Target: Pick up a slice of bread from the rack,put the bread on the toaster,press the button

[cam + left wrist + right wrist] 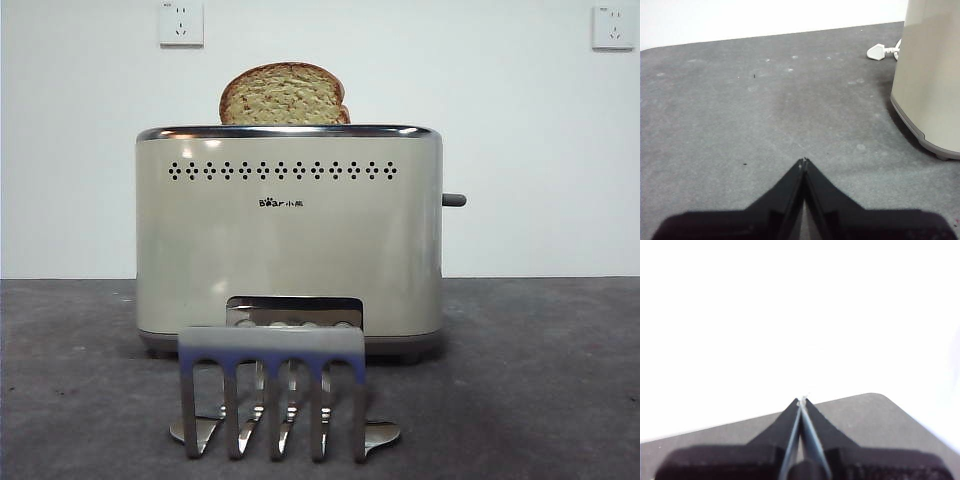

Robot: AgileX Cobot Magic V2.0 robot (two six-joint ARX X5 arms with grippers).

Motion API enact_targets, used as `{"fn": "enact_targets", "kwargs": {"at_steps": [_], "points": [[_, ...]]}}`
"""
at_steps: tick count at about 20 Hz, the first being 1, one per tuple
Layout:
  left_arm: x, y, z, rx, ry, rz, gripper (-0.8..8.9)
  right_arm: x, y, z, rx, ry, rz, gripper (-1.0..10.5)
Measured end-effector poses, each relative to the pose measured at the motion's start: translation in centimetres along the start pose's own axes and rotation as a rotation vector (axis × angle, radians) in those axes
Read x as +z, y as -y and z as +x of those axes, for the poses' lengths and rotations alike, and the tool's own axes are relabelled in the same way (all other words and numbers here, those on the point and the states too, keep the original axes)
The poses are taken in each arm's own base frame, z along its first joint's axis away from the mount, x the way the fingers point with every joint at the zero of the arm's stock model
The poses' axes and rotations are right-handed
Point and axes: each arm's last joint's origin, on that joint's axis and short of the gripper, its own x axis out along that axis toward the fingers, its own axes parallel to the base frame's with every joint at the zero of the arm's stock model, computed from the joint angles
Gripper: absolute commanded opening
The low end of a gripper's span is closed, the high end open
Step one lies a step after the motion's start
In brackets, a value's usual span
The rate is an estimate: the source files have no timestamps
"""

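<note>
The slice of bread (285,96) stands upright in the top of the cream toaster (290,240), its domed upper half showing above the chrome rim. The dark grey button (454,200) sticks out sideways from the toaster's right end. In front of the toaster stands the steel rack (272,385), with no bread in its slots. My left gripper (805,161) is shut with nothing in it, low over the grey table beside one end of the toaster (932,75). My right gripper (802,400) is shut and holds nothing, facing the white wall past a table corner. Neither gripper appears in the front view.
A white plug with its cord (883,51) lies on the table behind the toaster. Two wall sockets (181,23) sit high on the white wall. The grey table (540,380) stretches to both sides of the toaster.
</note>
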Motion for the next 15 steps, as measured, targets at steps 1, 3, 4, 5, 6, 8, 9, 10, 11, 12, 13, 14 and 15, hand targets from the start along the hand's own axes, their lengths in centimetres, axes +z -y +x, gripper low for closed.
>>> {"fn": "enact_targets", "kwargs": {"at_steps": [1,3,4,5,6,8,9,10,11,12,13,14,15], "points": [[0.0,0.0,0.0,0.000,0.000,0.000,-0.03,-2.0,0.5,-1.1,-0.006,-0.009,0.015,0.0],[0.0,0.0,0.0,0.000,0.000,0.000,-0.03,-5.9,1.2,-2.5,-0.016,-0.059,0.018,0.0],[0.0,0.0,0.0,0.000,0.000,0.000,-0.03,-7.8,1.5,-3.0,-0.031,-0.101,0.011,0.0],[0.0,0.0,0.0,0.000,0.000,0.000,-0.03,-9.5,1.8,-3.4,-0.045,-0.147,0.000,0.0],[0.0,0.0,0.0,0.000,0.000,0.000,-0.03,-10.7,2.0,-3.6,-0.053,-0.186,-0.010,0.0],[0.0,0.0,0.0,0.000,0.000,0.000,-0.03,-12.5,2.3,-4.1,-0.065,-0.267,-0.028,0.0],[0.0,0.0,0.0,0.000,0.000,0.000,-0.03,-12.9,2.4,-4.3,-0.069,-0.292,-0.035,0.0],[0.0,0.0,0.0,0.000,0.000,0.000,-0.03,-13.4,2.5,-4.5,-0.072,-0.316,-0.041,0.0],[0.0,0.0,0.0,0.000,0.000,0.000,-0.03,-13.8,2.5,-4.7,-0.075,-0.334,-0.046,0.0],[0.0,0.0,0.0,0.000,0.000,0.000,-0.03,-14.2,2.6,-4.9,-0.077,-0.344,-0.049,0.0],[0.0,0.0,0.0,0.000,0.000,0.000,-0.03,-14.5,2.7,-4.9,-0.077,-0.348,-0.050,0.0],[0.0,0.0,0.0,0.000,0.000,0.000,-0.03,-15.0,2.7,-5.0,-0.078,-0.353,-0.051,0.0],[0.0,0.0,0.0,0.000,0.000,0.000,-0.03,-15.4,2.8,-5.1,-0.077,-0.354,-0.051,0.0]]}}
